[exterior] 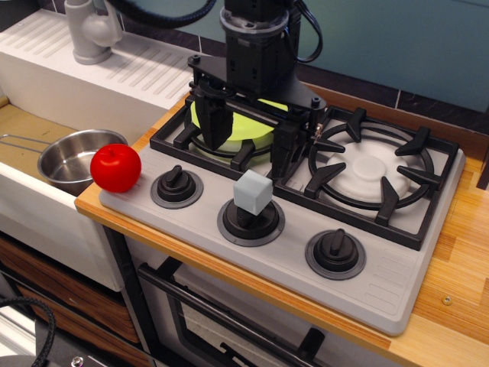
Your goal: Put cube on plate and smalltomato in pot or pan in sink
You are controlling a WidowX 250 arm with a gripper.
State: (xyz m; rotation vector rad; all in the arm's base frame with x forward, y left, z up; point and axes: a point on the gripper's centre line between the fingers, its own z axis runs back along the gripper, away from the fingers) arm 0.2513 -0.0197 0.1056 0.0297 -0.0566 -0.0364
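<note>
The pale grey-blue cube [253,193] rests on top of the middle stove knob. The lime-green plate [246,128] lies on the left burner grate, partly hidden by my gripper. My gripper [249,151] hangs open and empty just over the plate, behind the cube, with its fingers [215,122] spread wide. The red smalltomato [115,167] sits on the stove's front left corner. The steel pot [75,159] stands in the sink [34,200], just left of the tomato, with its thin handle pointing left.
The right burner [373,168] has a black grate and white cap. Knobs sit at the left [176,185] and right [335,250] of the front panel. A grey tap [90,30] and ribbed drainboard [137,70] lie behind the sink. Wooden counter [458,260] runs to the right.
</note>
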